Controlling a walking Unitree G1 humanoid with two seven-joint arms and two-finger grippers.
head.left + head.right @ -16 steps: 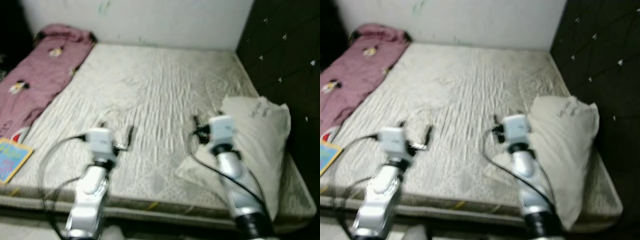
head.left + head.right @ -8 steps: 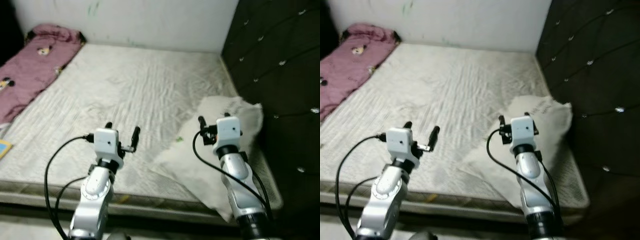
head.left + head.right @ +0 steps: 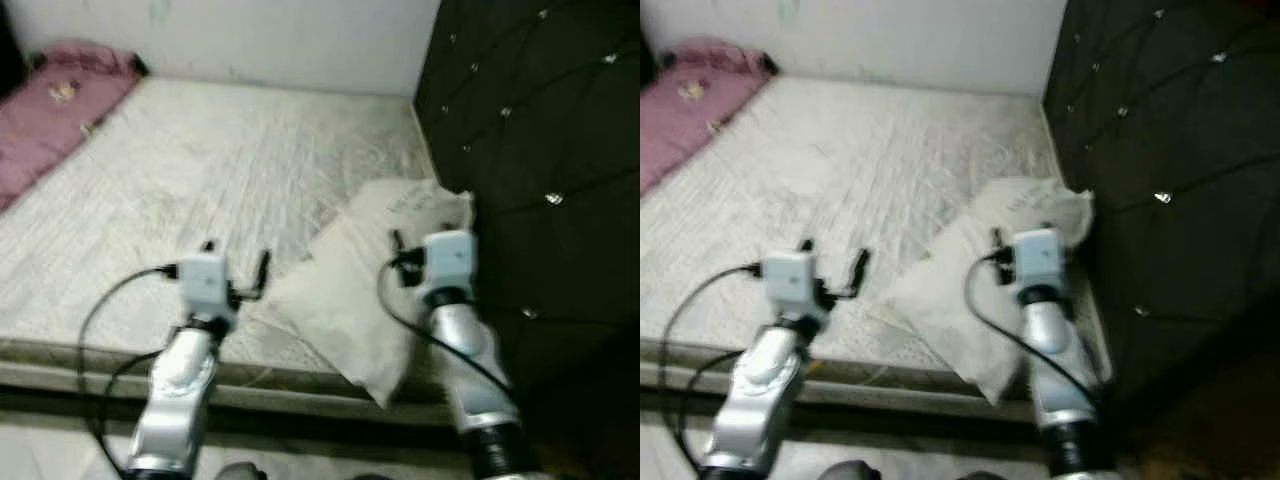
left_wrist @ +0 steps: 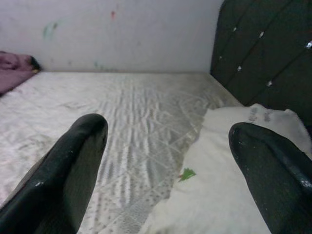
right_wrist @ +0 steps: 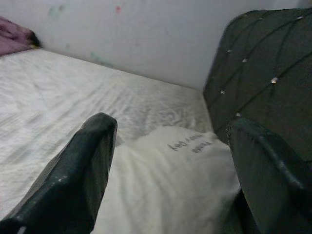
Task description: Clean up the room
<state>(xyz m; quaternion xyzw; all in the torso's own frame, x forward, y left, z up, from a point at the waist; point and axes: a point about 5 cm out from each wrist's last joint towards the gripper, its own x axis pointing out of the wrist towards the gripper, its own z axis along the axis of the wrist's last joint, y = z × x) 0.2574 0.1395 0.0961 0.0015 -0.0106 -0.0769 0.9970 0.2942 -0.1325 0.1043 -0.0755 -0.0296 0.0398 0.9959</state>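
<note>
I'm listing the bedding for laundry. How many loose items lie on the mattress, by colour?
White pillow: 1, by the dark headboard, at the mattress's near edge
Pink blanket: 1, at the far corner by the wall
Total: 2

The pillow [image 5: 165, 180], lying at the mattress [image 3: 180, 190] corner by the headboard [image 3: 530, 150], bears two short lines of dark print near its far end, too small and blurred to read.
</note>
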